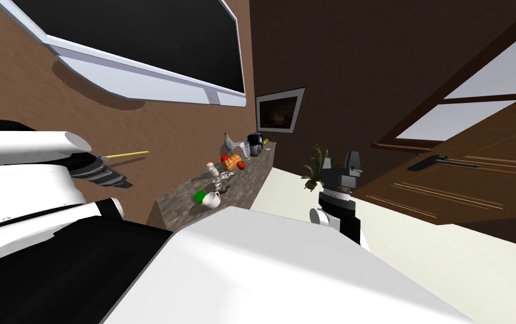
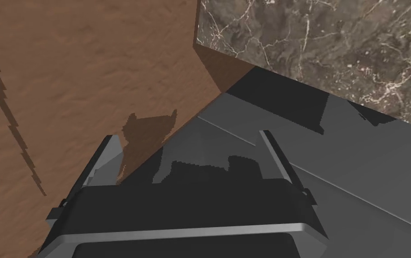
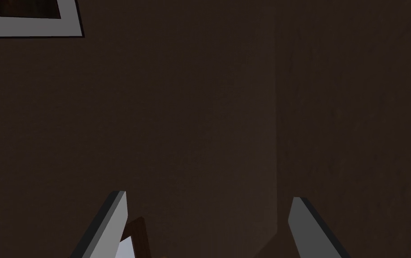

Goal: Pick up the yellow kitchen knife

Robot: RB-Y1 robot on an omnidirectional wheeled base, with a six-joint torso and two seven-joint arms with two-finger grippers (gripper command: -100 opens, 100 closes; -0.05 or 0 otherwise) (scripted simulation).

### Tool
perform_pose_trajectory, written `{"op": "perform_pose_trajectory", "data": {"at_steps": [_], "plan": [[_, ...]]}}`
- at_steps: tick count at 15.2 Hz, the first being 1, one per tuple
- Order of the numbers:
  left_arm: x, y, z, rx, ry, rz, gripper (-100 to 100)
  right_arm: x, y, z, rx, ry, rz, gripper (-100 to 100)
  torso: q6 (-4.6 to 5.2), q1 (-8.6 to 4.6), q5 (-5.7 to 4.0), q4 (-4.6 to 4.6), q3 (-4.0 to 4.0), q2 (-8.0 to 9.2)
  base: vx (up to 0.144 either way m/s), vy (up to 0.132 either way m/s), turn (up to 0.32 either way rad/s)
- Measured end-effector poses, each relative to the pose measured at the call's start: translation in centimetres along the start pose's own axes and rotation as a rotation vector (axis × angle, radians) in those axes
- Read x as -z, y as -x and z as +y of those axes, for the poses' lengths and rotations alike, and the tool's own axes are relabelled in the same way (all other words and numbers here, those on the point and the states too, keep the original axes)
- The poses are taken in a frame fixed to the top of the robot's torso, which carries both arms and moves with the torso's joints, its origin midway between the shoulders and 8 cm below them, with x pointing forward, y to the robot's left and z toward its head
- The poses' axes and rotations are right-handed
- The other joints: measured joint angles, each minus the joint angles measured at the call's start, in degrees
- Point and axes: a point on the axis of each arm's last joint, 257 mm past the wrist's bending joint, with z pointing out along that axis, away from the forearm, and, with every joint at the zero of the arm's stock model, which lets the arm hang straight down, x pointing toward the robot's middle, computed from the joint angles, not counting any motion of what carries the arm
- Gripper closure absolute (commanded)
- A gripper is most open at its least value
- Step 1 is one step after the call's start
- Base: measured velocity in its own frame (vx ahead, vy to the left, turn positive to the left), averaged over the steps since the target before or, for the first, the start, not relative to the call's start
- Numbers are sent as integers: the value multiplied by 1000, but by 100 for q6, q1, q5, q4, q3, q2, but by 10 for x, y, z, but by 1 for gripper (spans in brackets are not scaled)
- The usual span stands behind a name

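The brown wall [image 1: 155, 124] runs along the left gripper's [image 1: 102, 161] outer side, and the marbled counter [image 1: 254, 171] stands ahead of that gripper, near but not touching. The left arm is held out beside the wall. Its fingers [image 2: 275, 154] stand spread and unloaded, and the wrist view shows nothing between them except the wall, a dark grey panelled surface and the counter's near corner. The right gripper [image 1: 354, 157] is raised well off to the other side, also spread and empty. The yellow kitchen knife [image 1: 128, 153] appears in the head view as a thin yellow bar just beyond the left gripper's tip. Its long axis runs away from the gripper toward the counter, and its shadow [image 1: 130, 163] falls on the wall close beneath it. The left arm is plainly the nearer. In my judgement the pickup depends on turning that gripper so the bar lies across the gap between the fingers. It cannot be made out which end is handle and which blade, whether the near end touches the fingers, or what supports the knife.
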Motion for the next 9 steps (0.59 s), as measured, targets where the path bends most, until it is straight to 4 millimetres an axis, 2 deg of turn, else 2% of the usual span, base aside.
{"op": "perform_pose_trajectory", "data": {"at_steps": [5, 8, 9], "plan": [[24, 2, -27, 18, -28, 37, -100, 0, 0, 0, 0, 0, 0, 0, 0, 7, 1, 1, 1, 3, 56, 40, -101], [16, 1, -26, 20, -29, 45, -100, 0, 0, 0, 0, 0, 0, 0, -3, 2, 4, 6, 16, 28, -13, 17, 12], [15, 0, -26, 20, -32, 46, 100, 0, 0, 0, 0, 0, 0, 0, -3, -2, 2, 8, 19, 32, 0, 0, 0]]}}
